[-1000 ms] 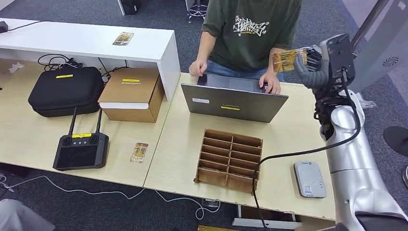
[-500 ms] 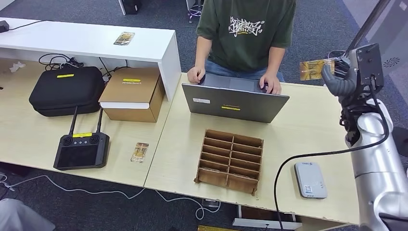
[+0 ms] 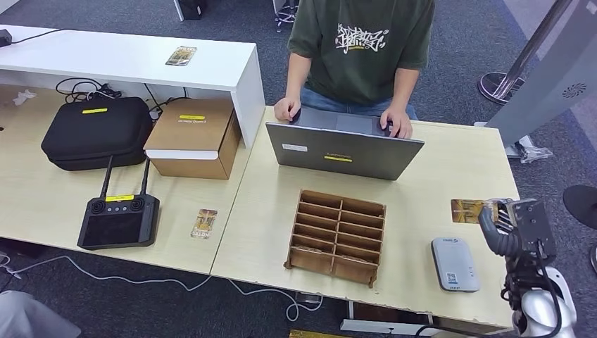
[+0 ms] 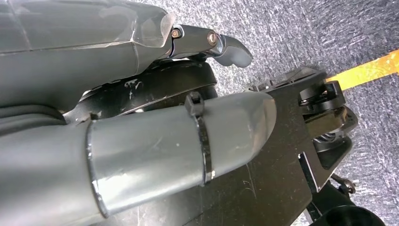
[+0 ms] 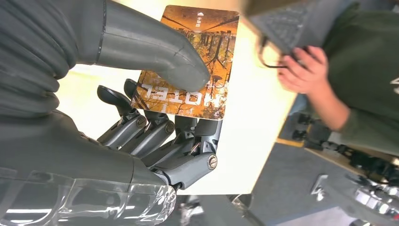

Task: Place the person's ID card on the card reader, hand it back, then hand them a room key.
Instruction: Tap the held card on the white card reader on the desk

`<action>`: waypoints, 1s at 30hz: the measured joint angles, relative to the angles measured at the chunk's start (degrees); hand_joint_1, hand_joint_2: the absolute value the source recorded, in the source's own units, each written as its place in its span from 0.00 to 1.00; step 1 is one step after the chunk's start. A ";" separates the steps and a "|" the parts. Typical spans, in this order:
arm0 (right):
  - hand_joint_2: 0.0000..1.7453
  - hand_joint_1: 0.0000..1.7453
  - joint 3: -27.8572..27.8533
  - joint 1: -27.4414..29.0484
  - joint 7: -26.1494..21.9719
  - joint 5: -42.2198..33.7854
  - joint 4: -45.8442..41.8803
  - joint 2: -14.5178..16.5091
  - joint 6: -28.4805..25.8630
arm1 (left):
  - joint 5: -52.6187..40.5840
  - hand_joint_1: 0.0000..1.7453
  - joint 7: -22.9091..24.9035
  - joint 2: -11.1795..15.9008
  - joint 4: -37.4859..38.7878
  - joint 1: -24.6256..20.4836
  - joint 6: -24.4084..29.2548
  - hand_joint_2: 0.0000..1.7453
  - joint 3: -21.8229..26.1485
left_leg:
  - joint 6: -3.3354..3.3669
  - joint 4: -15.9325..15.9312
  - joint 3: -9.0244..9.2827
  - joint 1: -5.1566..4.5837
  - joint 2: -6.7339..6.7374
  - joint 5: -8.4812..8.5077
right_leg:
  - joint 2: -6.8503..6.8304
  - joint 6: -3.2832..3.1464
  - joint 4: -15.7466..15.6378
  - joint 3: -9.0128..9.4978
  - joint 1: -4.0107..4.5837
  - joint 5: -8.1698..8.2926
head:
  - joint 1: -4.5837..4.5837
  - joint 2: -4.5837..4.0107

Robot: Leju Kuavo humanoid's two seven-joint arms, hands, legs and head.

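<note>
1. At the far left of the long desk (image 3: pixel 42 190) sits a black case (image 3: pixel 95 132), and a black controller (image 3: pixel 117 220) with two antennas lies in front of it.
2. A cardboard box (image 3: pixel 190 137) stands beside the case, under the edge of a white shelf (image 3: pixel 127 56); a small card (image 3: pixel 181 55) lies on the shelf, and another card (image 3: pixel 203 222) lies on the desk near the controller.
3. In the middle, a wooden divider tray (image 3: pixel 336 236) rests flat, with an open laptop (image 3: pixel 343 149) behind it.
4. A person (image 3: pixel 362 49) in a green shirt sits behind the laptop, both hands on its keyboard.
5. The grey card reader (image 3: pixel 455 263) lies near the desk's front right corner.
6. Just beyond the reader, the right hand (image 3: pixel 508 227) holds the hotel card (image 3: pixel 467 210) low over the desk; the thumb (image 5: pixel 155 54) presses it against the fingers (image 5: pixel 155 136) beneath.
7. The left hand (image 4: pixel 141 89) hangs over grey carpet; I cannot tell whether its fingers are apart or together.
</note>
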 joint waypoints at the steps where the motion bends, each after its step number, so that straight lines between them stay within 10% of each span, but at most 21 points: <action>1: 1.00 1.00 -0.66 1.63 0.03 0.24 -1.43 0.24 -0.03 | 0.13 0.00 -0.03 0.00 0.00 0.03 0.02 0.00 0.01 | -0.01 0.00 0.00 0.00 0.01 0.00 | 0.01 0.00 0.00 0.00 0.00 0.00 | 0.01 0.00; 30: 1.00 1.00 -3.16 4.09 0.00 9.61 -6.57 3.60 -1.36 | 1.26 0.00 -3.21 -0.55 0.00 1.15 3.06 0.00 0.59 | 0.01 0.03 0.03 -0.01 0.12 0.01 | 0.09 0.01 0.00 0.00 -0.02 0.02 | 0.01 0.00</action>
